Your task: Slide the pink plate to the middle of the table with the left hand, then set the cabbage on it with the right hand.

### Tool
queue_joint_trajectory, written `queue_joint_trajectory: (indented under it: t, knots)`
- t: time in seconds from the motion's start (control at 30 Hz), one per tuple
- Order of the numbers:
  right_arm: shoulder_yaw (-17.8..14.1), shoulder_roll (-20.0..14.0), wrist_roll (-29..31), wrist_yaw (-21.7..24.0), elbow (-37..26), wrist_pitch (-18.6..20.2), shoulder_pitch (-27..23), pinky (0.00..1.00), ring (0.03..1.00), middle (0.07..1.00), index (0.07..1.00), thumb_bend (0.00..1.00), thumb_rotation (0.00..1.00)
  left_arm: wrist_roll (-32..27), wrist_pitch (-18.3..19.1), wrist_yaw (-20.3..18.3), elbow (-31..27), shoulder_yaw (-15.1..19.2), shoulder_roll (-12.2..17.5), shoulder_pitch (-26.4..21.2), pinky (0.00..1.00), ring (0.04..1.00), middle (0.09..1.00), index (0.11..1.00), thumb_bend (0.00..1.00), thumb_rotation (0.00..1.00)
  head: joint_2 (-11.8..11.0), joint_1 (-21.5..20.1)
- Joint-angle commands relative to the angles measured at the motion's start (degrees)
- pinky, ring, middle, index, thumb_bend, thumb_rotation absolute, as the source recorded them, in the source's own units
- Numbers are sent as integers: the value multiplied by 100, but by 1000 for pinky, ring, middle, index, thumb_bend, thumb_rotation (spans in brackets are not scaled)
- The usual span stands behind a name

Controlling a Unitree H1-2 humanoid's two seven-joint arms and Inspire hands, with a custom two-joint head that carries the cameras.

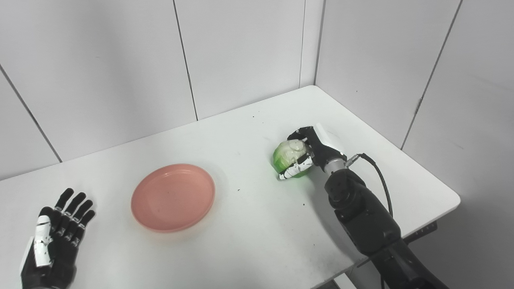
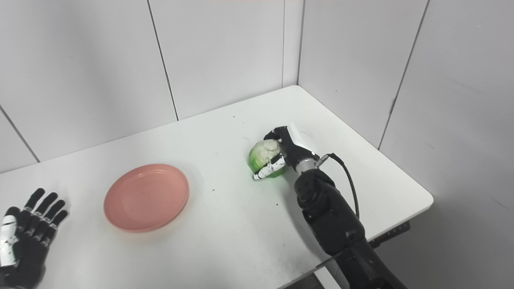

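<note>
Cabbage (image 1: 287, 157) half-hidden by right hand (image 1: 309, 154) clamped round it on table (image 1: 249, 241), pink plate (image 1: 173, 197) well left; left hand (image 1: 54, 237) near-left, fingers spread, wrist cut off.

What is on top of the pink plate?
Nothing. The pink plate is bare inside. The cabbage sits on the table, wrapped by the right hand. Under the plate stays hidden.

White rectangular surface (image 1: 249, 132) set into a corner; pale grey panelled walls (image 1: 241, 52) with thin dark seams. Lighting even, shadows soft.
</note>
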Motion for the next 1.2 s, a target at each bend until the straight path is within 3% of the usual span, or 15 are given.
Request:
queue_joint_trajectory:
  t: [0.0,0.27,0.57,0.83,1.17]
  knots:
    - [18,-138,-25,-137,-252,-151,-118,385,398,500,517,516,0,77,288,86,154,-53,-35,218,922,895,899,888,419,1000,1,71]
    - [121,-77,-131,42,-1274,252,-128,375,391,478,531,515,0,226,149,150,-17,-212,-151,327,920,901,902,891,439,1000,7,584]
    - [531,64,-233,438,-1864,398,-480,412,398,482,527,516,0,692,456,721,-674,-480,-507,536,891,884,892,881,432,1000,28,1387]
    - [894,330,-11,759,-1639,179,-905,389,394,486,534,514,0,1039,622,1167,-1029,-731,-910,632,889,883,888,879,411,1000,65,2483]
    - [1467,880,136,684,-753,-142,-1376,412,394,491,532,514,0,1306,584,1406,-999,-898,-1238,573,907,900,902,889,414,1000,122,3149]
